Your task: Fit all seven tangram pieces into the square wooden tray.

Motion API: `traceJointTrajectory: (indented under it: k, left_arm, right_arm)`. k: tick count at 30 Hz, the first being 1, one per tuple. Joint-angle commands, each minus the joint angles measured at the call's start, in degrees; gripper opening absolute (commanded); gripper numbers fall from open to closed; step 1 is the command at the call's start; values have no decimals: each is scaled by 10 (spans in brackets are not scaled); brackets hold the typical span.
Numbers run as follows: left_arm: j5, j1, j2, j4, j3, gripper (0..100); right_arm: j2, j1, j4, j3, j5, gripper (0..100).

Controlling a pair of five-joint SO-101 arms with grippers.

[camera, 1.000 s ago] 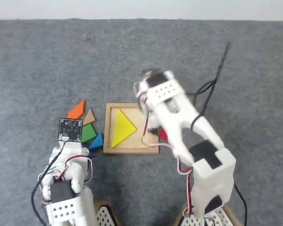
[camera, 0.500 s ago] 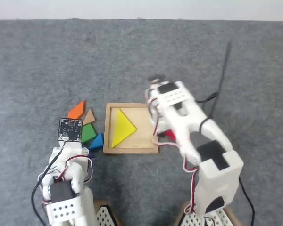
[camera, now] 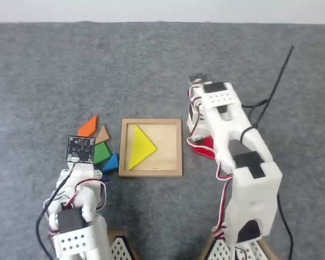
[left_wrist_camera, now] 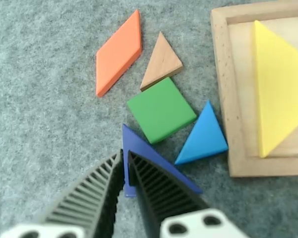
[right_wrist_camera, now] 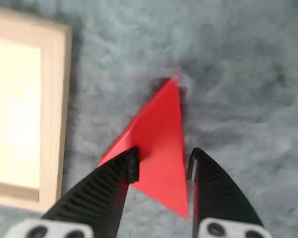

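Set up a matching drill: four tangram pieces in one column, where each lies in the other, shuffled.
Pieces:
1. yellow triangle
2. red triangle
3. orange parallelogram
4. dark blue triangle

Places:
A. between the fingers of the open right gripper
B. inside the tray
C. under the tips of the left gripper
D. left of the tray, the piece farthest from it

Pairs: 1-B, 2-A, 3-D, 4-C
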Motion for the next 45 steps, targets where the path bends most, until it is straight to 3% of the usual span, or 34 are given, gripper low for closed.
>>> traceJointTrajectory:
  k: [1, 8, 15, 29, 35, 43, 45]
  left_arm:
    - [4, 4, -11, 4, -5, 15]
    - [4, 4, -11, 4, -5, 15]
    - [4, 4, -11, 4, -5, 15]
    - [4, 4, -11, 4, -5, 15]
    - [4, 4, -11, 4, -5, 15]
    - [4, 4, -11, 4, -5, 15]
    - [4, 4, -11, 4, -5, 15]
  right_arm:
    - [-63, -36, 12, -11, 11, 184]
    - [-154, -75, -3, 52, 65, 293]
    - [-195, -89, -147, 220, 122, 344]
    - [-91, -77, -170, 180, 137, 385]
    - [-89, -44, -169, 177, 110, 381]
    - [-89, -38, -167, 178, 105, 107]
    - [-89, -38, -168, 177, 105, 102]
